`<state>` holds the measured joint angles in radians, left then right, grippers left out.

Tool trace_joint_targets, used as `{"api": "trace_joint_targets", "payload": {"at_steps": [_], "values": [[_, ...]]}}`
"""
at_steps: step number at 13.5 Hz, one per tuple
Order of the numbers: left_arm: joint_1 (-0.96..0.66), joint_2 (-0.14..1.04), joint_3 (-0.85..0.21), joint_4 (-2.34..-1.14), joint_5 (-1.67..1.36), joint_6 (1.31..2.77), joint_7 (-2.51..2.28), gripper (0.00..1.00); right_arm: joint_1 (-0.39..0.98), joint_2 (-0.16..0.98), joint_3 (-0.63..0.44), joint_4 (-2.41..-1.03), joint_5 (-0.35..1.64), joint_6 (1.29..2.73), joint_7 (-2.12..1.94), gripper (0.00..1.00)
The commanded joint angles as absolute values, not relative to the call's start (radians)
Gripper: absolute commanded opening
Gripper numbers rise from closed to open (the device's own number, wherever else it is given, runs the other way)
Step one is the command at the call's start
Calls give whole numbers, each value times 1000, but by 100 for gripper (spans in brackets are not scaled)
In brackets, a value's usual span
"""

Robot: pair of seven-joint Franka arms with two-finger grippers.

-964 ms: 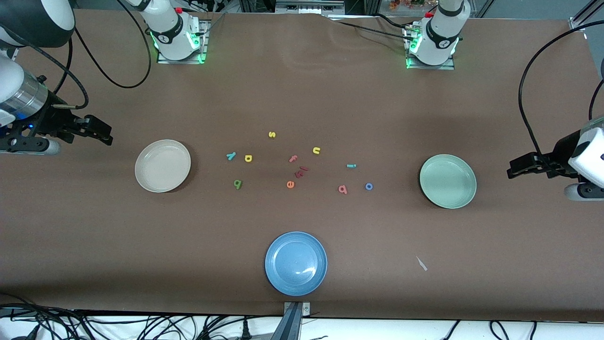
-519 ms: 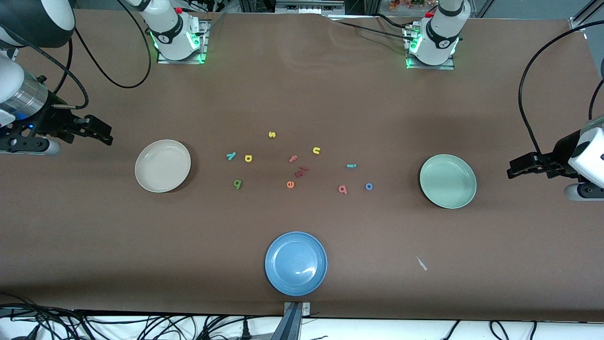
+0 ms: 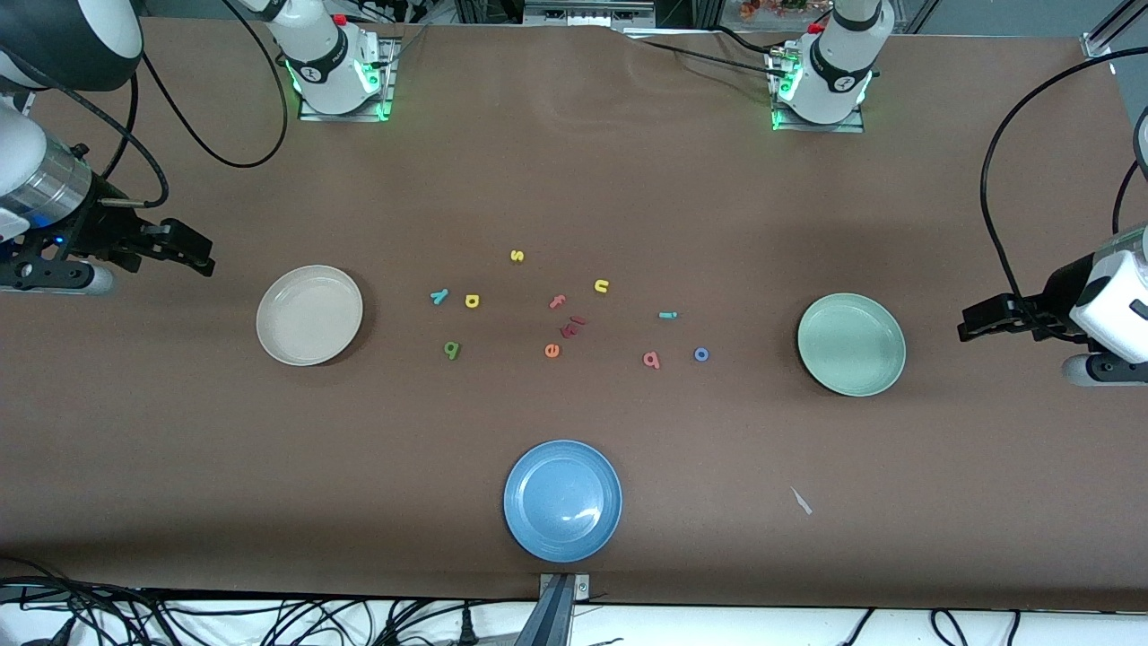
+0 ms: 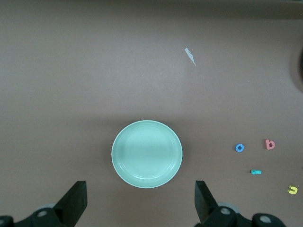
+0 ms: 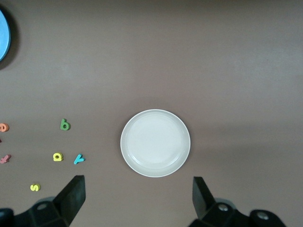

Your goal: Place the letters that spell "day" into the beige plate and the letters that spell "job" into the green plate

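Observation:
The beige plate [image 3: 309,315] [image 5: 155,143] lies empty toward the right arm's end, the green plate [image 3: 851,344] [image 4: 147,153] empty toward the left arm's end. Between them lie the teal y [image 3: 439,296], yellow d [image 3: 472,301] and green b [image 3: 452,350], then the teal j [image 3: 666,315], salmon b [image 3: 651,360] and blue o [image 3: 701,354]. My right gripper [image 3: 204,256] [image 5: 138,184] hangs open over bare table beside the beige plate. My left gripper [image 3: 967,325] [image 4: 140,191] hangs open over bare table beside the green plate. Both hold nothing.
A blue plate [image 3: 562,501] sits near the table's front edge. Mixed among the letters are a yellow s [image 3: 517,256], yellow u [image 3: 601,286], pink f [image 3: 557,302], orange e [image 3: 552,351] and dark red pieces [image 3: 572,327]. A white scrap [image 3: 801,501] lies nearer the camera than the green plate.
The left arm's hand has lowered slightly. The right arm, plates and letters have not moved.

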<state>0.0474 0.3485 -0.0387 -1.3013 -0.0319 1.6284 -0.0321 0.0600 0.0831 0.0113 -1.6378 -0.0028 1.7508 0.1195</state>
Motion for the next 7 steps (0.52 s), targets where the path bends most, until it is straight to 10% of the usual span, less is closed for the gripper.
{"api": "trace_joint_targets", "payload": {"at_steps": [1,7], "values": [[44,350,-35,-1293,-8,1631,-28,100,60,77,11,-1641,-5,1743,117,100],[48,393,-38,-1298,49,1631,-35,100,60,77,11,-1641,-3,1743,120,100]]}}
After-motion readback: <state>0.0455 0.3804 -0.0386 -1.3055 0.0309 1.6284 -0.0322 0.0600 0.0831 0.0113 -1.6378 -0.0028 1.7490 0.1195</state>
